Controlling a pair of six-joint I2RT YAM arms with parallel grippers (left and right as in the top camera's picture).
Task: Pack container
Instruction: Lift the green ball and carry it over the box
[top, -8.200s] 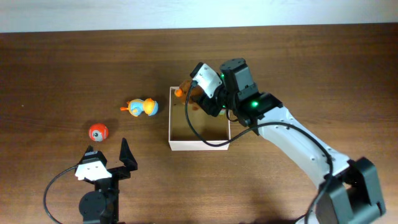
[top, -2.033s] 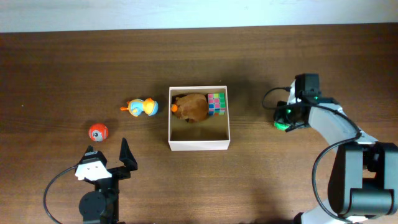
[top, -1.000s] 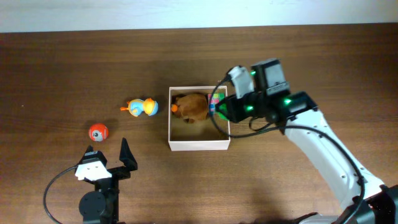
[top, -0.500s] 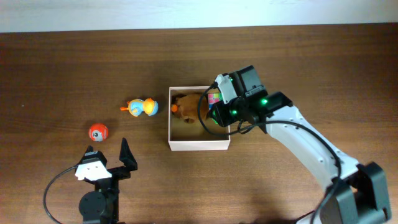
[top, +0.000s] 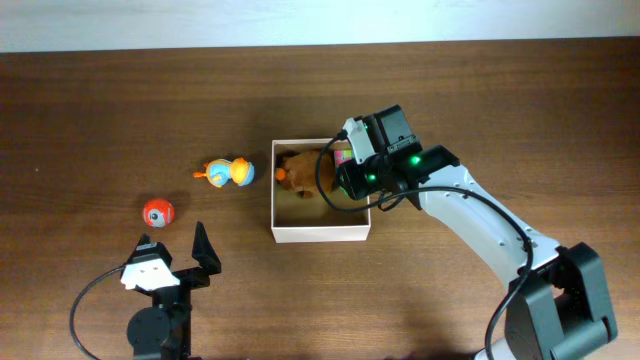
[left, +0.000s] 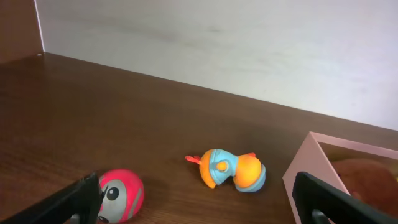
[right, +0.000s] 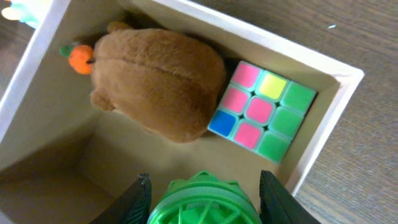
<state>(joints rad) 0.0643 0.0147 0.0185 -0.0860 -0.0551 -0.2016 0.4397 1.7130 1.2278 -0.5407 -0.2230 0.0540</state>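
The container is a square white-walled box with a tan inside, at the table's middle. In it lie a brown plush toy and a colour cube. My right gripper hangs over the box's right half, shut on a green wheel-shaped toy. The right wrist view shows the plush, the cube and the box wall below the right gripper. My left gripper is open and empty at the front left.
A blue and orange duck toy lies left of the box; it also shows in the left wrist view. A red ball lies further left, just ahead of the left gripper, and shows in that view too.
My right arm went to the table's right side, took hold of the green toy, and has carried it left over the container. The left arm has not moved.
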